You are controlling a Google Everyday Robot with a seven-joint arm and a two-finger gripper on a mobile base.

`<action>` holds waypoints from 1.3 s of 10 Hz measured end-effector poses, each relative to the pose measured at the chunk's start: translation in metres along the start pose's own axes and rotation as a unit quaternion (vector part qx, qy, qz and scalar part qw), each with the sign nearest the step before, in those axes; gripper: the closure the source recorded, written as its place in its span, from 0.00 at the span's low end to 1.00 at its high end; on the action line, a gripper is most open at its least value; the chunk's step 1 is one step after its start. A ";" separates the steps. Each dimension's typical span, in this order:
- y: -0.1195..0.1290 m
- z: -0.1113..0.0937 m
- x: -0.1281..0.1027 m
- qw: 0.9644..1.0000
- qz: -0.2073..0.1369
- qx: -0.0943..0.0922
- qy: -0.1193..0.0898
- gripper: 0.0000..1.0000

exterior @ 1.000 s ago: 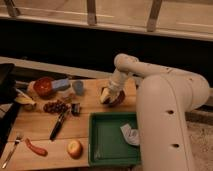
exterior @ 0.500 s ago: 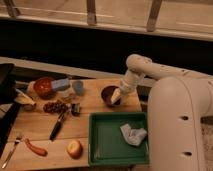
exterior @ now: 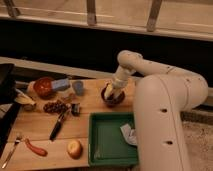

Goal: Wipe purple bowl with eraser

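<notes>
The purple bowl (exterior: 116, 99) sits on the wooden table near its back right, just beyond the green tray. My gripper (exterior: 111, 92) reaches down from the white arm into the bowl. It holds the pale cream eraser (exterior: 108, 91), which is pressed against the bowl's inside at its left side. The arm hides part of the bowl's far rim.
A green tray (exterior: 107, 142) with a crumpled white cloth (exterior: 128, 134) lies in front of the bowl. A red-orange bowl (exterior: 44, 86), two blue-grey blocks (exterior: 61, 84), grapes (exterior: 55, 106), a black knife (exterior: 57, 127), an apple (exterior: 74, 148), a red chilli (exterior: 36, 148) and a fork (exterior: 11, 151) lie to the left.
The arm has swung about over the bowl, first right, then back left. The eraser stays in the gripper, inside the bowl.
</notes>
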 end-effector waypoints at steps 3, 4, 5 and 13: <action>0.002 0.006 0.014 1.000 -0.001 0.001 0.008 1.00; -0.004 0.006 0.026 1.000 0.005 0.002 0.012 1.00; -0.012 0.005 0.040 1.000 0.015 0.002 0.015 1.00; -0.043 -0.019 0.017 0.999 0.047 0.014 -0.011 1.00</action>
